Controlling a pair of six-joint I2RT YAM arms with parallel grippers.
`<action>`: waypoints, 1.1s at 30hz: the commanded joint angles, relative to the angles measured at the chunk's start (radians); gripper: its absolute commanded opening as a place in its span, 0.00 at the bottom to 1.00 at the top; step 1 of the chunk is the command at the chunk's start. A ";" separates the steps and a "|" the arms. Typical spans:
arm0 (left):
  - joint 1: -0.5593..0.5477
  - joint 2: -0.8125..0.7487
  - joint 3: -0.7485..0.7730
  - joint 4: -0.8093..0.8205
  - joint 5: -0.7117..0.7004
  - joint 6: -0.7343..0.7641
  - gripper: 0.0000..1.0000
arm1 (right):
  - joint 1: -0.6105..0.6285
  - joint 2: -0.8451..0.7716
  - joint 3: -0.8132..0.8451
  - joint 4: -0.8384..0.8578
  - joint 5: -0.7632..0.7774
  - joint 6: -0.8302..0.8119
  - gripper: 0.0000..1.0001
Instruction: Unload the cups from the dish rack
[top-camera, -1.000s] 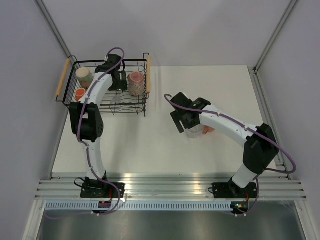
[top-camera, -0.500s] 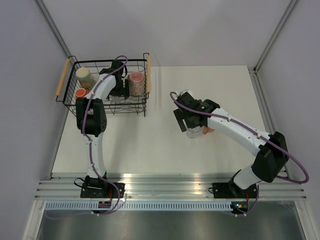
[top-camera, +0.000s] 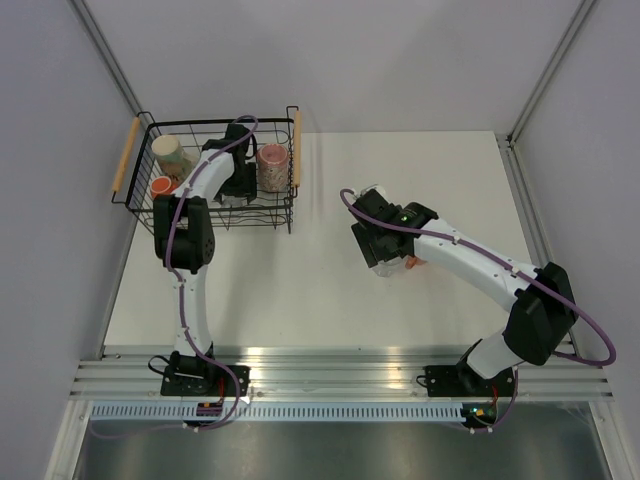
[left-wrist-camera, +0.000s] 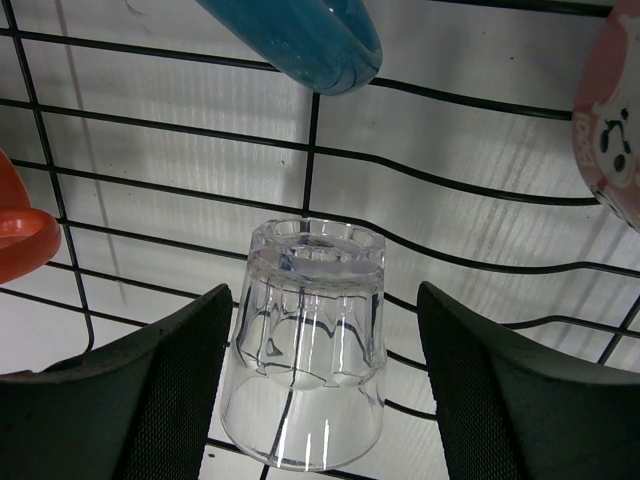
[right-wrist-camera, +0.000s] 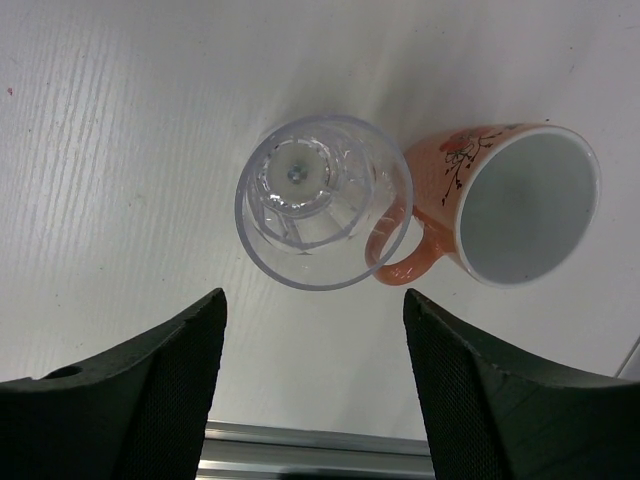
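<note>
The dish rack (top-camera: 291, 190) stands at the back left. It holds a cream mug (top-camera: 170, 152), an orange mug (top-camera: 160, 186) and a pink-red patterned cup (top-camera: 271, 166). My left gripper (top-camera: 238, 190) is inside it. In the left wrist view it (left-wrist-camera: 322, 385) is open with a clear tumbler (left-wrist-camera: 312, 300) between the fingers, apart from both pads, its thick base pointing away. A blue mug (left-wrist-camera: 300, 40) lies beyond. My right gripper (right-wrist-camera: 313, 305) is open and empty above a clear tumbler (right-wrist-camera: 322, 200) that stands upright on the table, touching an orange mug (right-wrist-camera: 520, 200) with a white inside.
In the left wrist view the orange mug's edge (left-wrist-camera: 20, 230) is at the left and the pink cup (left-wrist-camera: 615, 140) at the right of the tumbler. The rack has wooden handles (top-camera: 126, 153) on two sides. The metal rail (top-camera: 330, 365) runs along the table's near edge.
My left gripper has moved from the rack's back toward its middle, beside the pink cup. My right gripper has shifted slightly over the clear tumbler and orange mug on the table.
</note>
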 joint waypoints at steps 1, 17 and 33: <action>-0.003 0.006 -0.016 -0.020 -0.050 0.016 0.79 | 0.004 -0.041 -0.005 0.010 0.018 0.009 0.75; -0.001 -0.093 -0.050 -0.038 -0.099 -0.042 0.02 | 0.004 -0.086 -0.019 0.038 0.046 0.022 0.52; -0.003 -0.408 -0.050 -0.015 -0.038 -0.193 0.02 | 0.004 -0.367 -0.130 0.314 -0.006 0.029 0.70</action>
